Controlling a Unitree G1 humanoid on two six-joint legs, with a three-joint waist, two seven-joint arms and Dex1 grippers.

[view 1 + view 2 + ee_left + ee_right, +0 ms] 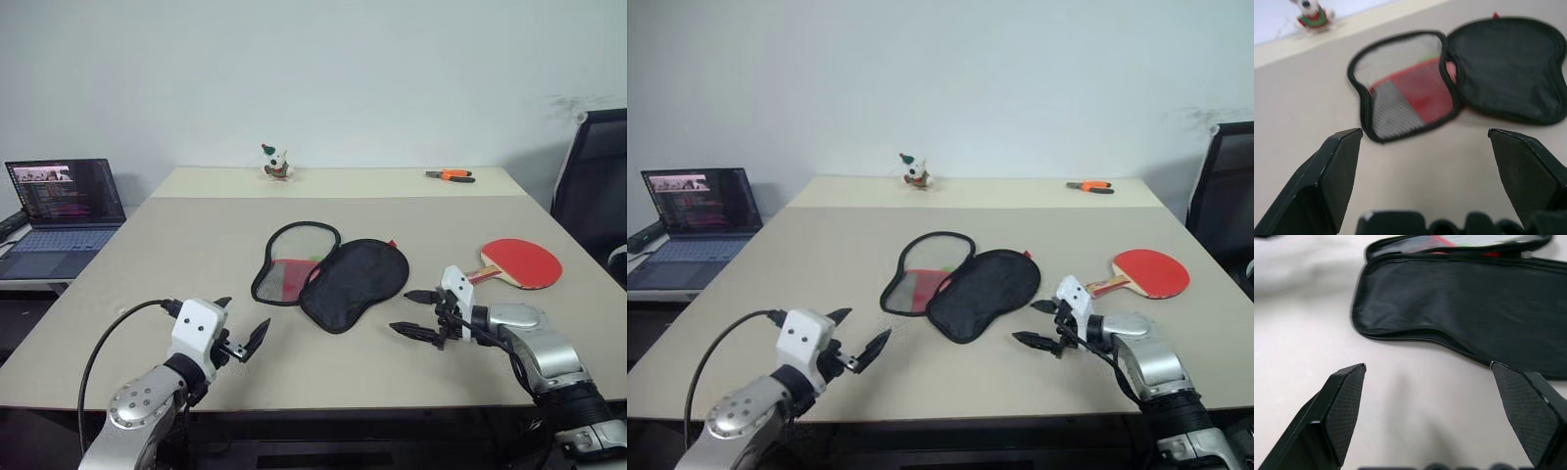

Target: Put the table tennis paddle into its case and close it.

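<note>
Laptop: stands open on a side surface off the left edge of the table.
Left gripper: hovers over the near left part of the table, its two black fingers spread wide with nothing between them; just short of the case.
Case: lies opened flat at the table's centre, two hinged halves side by side and touching. The left half shows mesh over red lining; the right half shows plain black fabric. Each half runs from its round end, far from the robot, to its narrow end near the robot.
Handling of the case: probably light and limp, so a pinch on the rim of one half would likely fold it over; the fabric may slide on the smooth top.
Right gripper: hovers just right of the case's narrow end, fingers parted and empty, aimed leftward at the black half.
Table tennis paddle: lies flat, red face up, right of the case and apart from it. Its long axis runs across the table, the wooden handle pointing left toward the case.
Handling of the paddle: likely stiff and light; the handle is the natural place to grip, since the flat blade offers little edge.
</note>
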